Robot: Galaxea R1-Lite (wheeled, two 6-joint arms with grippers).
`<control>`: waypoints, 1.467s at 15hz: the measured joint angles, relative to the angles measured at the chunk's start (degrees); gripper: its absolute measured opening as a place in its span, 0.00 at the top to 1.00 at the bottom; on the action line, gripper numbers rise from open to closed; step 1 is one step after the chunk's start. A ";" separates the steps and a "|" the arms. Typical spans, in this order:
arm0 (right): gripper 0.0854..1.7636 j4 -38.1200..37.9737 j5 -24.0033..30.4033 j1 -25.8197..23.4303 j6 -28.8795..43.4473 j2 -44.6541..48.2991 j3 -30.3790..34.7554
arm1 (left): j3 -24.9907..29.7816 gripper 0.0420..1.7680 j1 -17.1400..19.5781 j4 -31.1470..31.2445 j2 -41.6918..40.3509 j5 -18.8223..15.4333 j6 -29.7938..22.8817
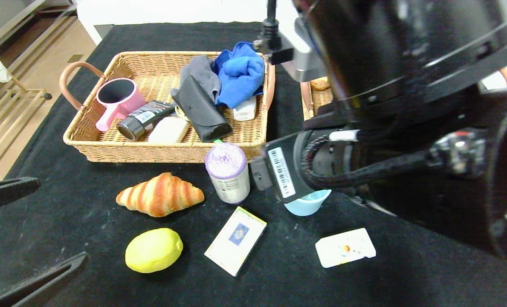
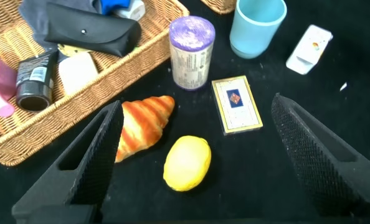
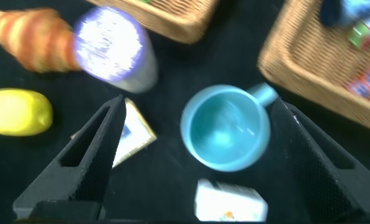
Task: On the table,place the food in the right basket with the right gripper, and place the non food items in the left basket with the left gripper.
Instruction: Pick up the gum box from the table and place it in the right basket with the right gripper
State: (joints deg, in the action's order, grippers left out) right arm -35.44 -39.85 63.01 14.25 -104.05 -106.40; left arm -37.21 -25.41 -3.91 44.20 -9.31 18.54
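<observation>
**Inspector:** Start with your right gripper.

**Robot:** Head view first. My right gripper is hidden behind its own arm, which fills that side; the pale blue mug (image 1: 306, 204) peeks out beneath it. The left basket (image 1: 108, 147) already holds non-food items. The right basket (image 1: 317, 100) sits beyond my arm, mostly covered. On the table (image 1: 87, 200) lie the croissant (image 1: 160, 194), lemon (image 1: 153, 250), purple roll (image 1: 228, 172), card box (image 1: 235, 240) and white carton (image 1: 345, 247).

**Inspector:** Left wrist view?

**Robot:** My left gripper (image 2: 216, 149) hangs above the lemon and croissant, jaws spread wide, holding nothing.

**Inspector:** Right wrist view?

**Robot:** My right gripper (image 3: 197, 137) stands fully spread and empty — directly over the mug, touching nothing. The carton lies just beside the mug.

**Inspector:** Your judgement on the step?

**Robot:** The mug is not food, so it is not mine to take. I should shift to the carton, centre the fingers across its narrow width, descend square — then close.
</observation>
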 joint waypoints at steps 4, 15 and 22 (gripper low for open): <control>0.04 -6.34 3.94 -2.10 4.77 5.90 3.69 | 0.61 0.03 -0.41 -0.07 0.55 -0.57 0.44; 0.04 -4.63 5.73 -4.23 10.50 15.02 25.61 | 1.16 0.03 -0.44 -0.11 2.27 -0.57 0.41; 0.04 1.77 6.08 -2.60 13.09 13.84 33.77 | 1.21 0.03 -0.41 -0.16 2.51 -0.49 0.44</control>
State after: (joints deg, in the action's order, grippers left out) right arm -33.67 -33.77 60.42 27.34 -90.21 -72.63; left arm -36.00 -25.82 -4.07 46.71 -9.80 18.98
